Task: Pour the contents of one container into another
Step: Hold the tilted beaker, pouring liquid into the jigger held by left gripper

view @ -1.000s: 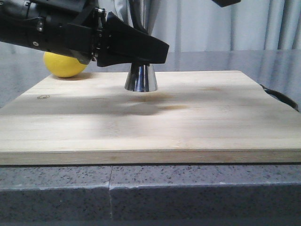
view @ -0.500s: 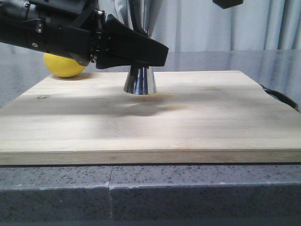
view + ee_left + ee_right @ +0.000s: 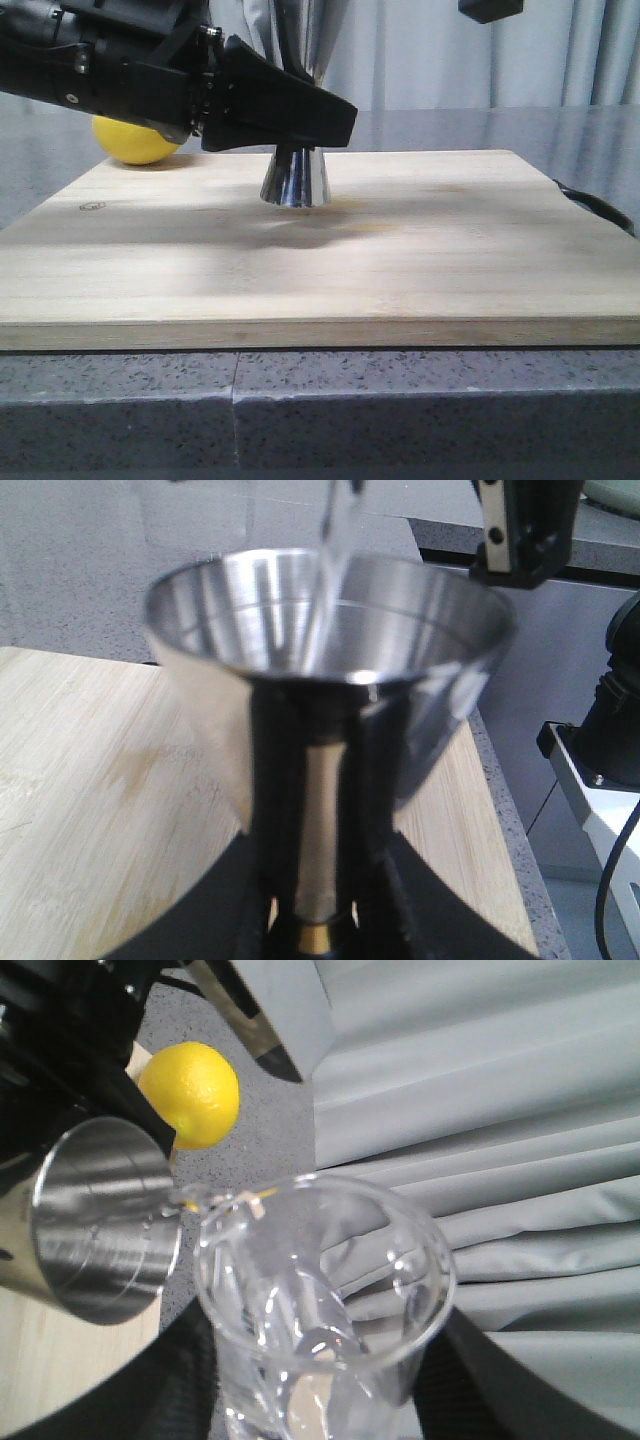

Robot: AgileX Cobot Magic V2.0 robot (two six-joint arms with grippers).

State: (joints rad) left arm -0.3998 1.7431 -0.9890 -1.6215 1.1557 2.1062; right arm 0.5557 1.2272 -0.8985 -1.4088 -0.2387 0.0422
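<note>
My left gripper point(image 3: 335, 115) is shut on the waist of the steel jigger point(image 3: 295, 180), whose lower cone hangs just above the wooden board point(image 3: 400, 260). In the left wrist view the black fingers point(image 3: 270, 810) clamp the stem above the gold band point(image 3: 318, 938), and the upper cup point(image 3: 330, 650) faces up. A clear streak point(image 3: 335, 530) comes down into that cup from above. My right gripper point(image 3: 320, 1400) is shut on the clear glass beaker point(image 3: 320, 1290), which is tilted with its lip at the jigger's rim point(image 3: 100, 1230). The beaker is hidden in the front view.
A yellow lemon point(image 3: 135, 140) lies at the board's far left corner, behind the left arm. A black part of the right arm point(image 3: 490, 8) shows at the top of the front view. Grey curtains hang behind, and a dark cable point(image 3: 595, 205) lies off the board's right edge.
The jigger has barely moved, sitting only slightly lower with the left gripper. The black part of the right arm at the top has edged right.
</note>
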